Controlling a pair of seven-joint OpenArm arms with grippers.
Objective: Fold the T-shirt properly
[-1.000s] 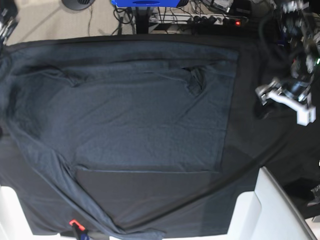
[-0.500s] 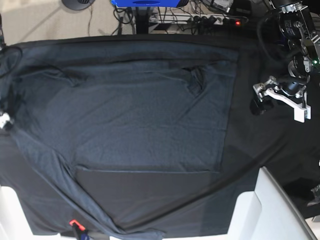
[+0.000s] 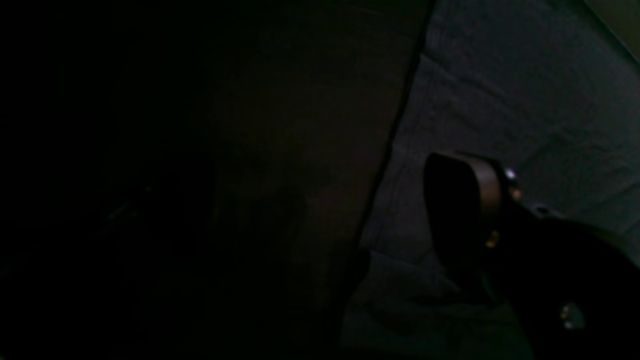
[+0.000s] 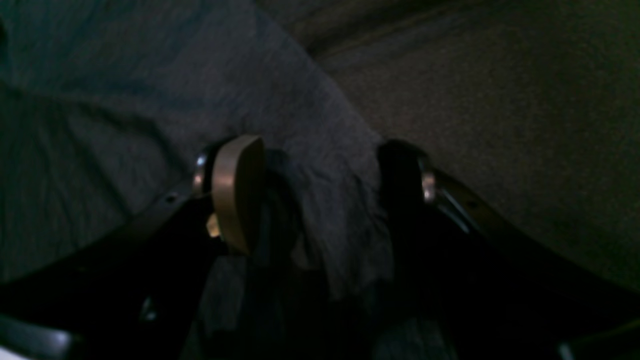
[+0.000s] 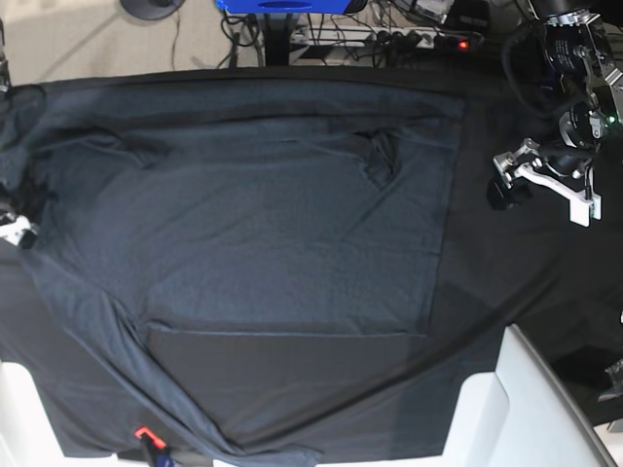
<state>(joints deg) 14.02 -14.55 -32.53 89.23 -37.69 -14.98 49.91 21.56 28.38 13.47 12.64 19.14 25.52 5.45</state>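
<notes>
The T-shirt (image 5: 253, 233), dark charcoal grey and wrinkled, lies spread flat over the black table cloth (image 5: 506, 272). At the shirt's left edge my right gripper (image 5: 14, 230) barely shows in the base view. Its wrist view has both fingers (image 4: 237, 192) standing apart, open, with a bunched ridge of the T-shirt (image 4: 340, 225) between them. My left gripper (image 5: 540, 195) hangs open over bare black cloth, right of the shirt's right edge and touching nothing. In the dark left wrist view one of the fingers (image 3: 465, 210) shows in front of the T-shirt (image 3: 525, 90).
White panels stand at the front right (image 5: 526, 409) and front left (image 5: 19, 409) corners. Cables and a power strip (image 5: 419, 39) run along the floor behind the table, beside a blue object (image 5: 282, 5). A small orange-red piece (image 5: 144, 433) sits at the front edge.
My right gripper came down from the back left corner to the shirt's left edge. My left gripper drifted toward the back and slightly left, staying open.
</notes>
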